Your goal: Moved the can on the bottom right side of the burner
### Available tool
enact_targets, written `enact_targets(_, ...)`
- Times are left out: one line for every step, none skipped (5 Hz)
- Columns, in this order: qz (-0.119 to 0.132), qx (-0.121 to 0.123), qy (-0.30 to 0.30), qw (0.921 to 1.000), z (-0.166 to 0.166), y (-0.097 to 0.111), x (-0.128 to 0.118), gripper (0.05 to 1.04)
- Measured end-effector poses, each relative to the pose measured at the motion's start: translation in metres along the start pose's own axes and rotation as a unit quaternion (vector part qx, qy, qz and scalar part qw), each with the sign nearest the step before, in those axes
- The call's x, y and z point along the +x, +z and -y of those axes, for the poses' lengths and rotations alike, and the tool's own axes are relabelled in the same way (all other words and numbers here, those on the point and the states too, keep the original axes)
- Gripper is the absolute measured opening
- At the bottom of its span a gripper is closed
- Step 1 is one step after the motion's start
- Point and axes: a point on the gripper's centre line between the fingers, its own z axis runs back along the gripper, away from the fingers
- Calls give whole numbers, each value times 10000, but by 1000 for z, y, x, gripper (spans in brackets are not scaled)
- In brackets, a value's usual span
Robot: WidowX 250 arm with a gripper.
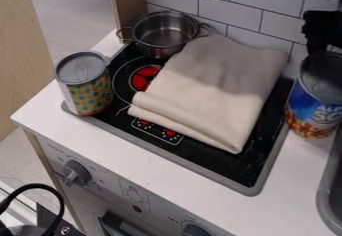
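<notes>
White table (pixel 287 200) is spreading in front of the flat black burner (pixel 234 167), while upright beside its right edge the blue-labelled cylindrical can (pixel 314 105) is apparently awaiting transfer, the black end effector (pixel 323 42) hanging at its top, grip impossible to tell, the next move likely requiring secure hold, then careful carrying to the burner's near right.

Matt, soft folded cloth (pixel 215 87).

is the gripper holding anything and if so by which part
I can't tell for sure: the gripper is at the top of the blue can, but whether it has hold there is unclear.
</notes>
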Motion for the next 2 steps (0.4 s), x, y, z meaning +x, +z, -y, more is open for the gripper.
enact_targets(-47,-208,-256,9994,0,9,-4,999)
enact_targets(-175,-164,-398,9989,-1,10,-8,999)
